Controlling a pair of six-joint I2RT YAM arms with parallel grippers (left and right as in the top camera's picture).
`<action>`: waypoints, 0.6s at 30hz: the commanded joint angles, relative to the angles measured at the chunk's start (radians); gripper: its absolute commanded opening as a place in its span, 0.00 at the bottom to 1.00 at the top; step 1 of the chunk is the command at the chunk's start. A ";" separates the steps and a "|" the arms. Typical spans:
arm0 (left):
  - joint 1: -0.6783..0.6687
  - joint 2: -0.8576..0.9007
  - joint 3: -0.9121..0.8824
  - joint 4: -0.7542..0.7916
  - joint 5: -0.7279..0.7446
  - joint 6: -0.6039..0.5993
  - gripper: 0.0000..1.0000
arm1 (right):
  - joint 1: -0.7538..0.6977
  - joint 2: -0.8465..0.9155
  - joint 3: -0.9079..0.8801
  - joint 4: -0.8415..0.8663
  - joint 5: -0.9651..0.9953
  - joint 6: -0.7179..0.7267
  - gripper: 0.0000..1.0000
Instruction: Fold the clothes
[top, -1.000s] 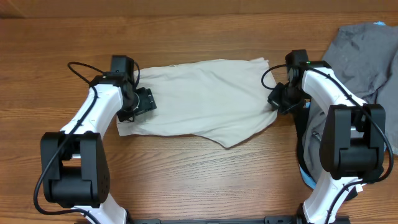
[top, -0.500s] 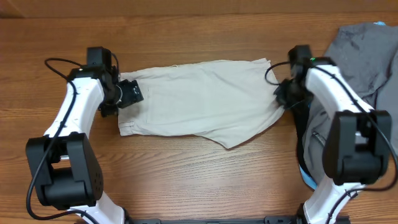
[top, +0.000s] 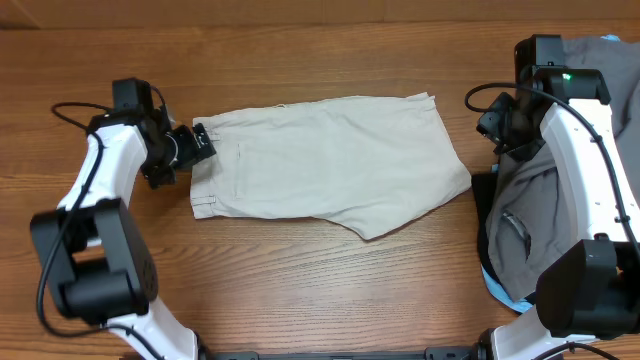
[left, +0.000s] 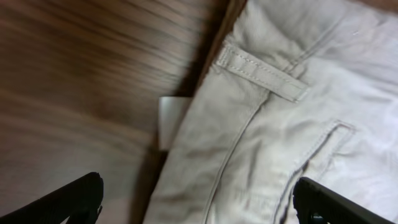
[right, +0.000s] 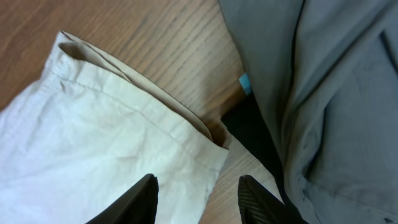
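Note:
The beige shorts (top: 330, 160) lie flat on the wooden table, waistband to the left, leg hems to the right. My left gripper (top: 192, 147) is open and empty just over the waistband's left edge. In the left wrist view the fingers straddle the shorts' left edge, with a belt loop (left: 261, 73) and a small white tag (left: 168, 121) in sight. My right gripper (top: 497, 118) is open and empty, to the right of the leg hem. The right wrist view shows the hem corner (right: 124, 118) beyond the open fingers (right: 199, 199).
A pile of grey clothing (top: 585, 85) lies at the table's right side, partly under my right arm, and shows in the right wrist view (right: 323, 93). A blue edge (top: 497, 288) peeks out under it near the front right.
Both grippers have let go of the shorts and drawn outward: the left arm to the left, the right arm right and back. The shorts now lie flatter, waistband uncovered.

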 joint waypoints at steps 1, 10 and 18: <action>-0.001 0.114 0.013 0.000 0.089 0.048 0.98 | 0.002 -0.003 0.011 -0.003 -0.001 -0.006 0.45; -0.035 0.281 0.013 -0.002 0.321 0.116 0.49 | 0.002 -0.003 0.011 -0.004 -0.006 -0.007 0.45; -0.012 0.261 0.051 -0.060 0.271 0.122 0.04 | 0.047 -0.003 0.011 0.017 -0.213 -0.266 0.38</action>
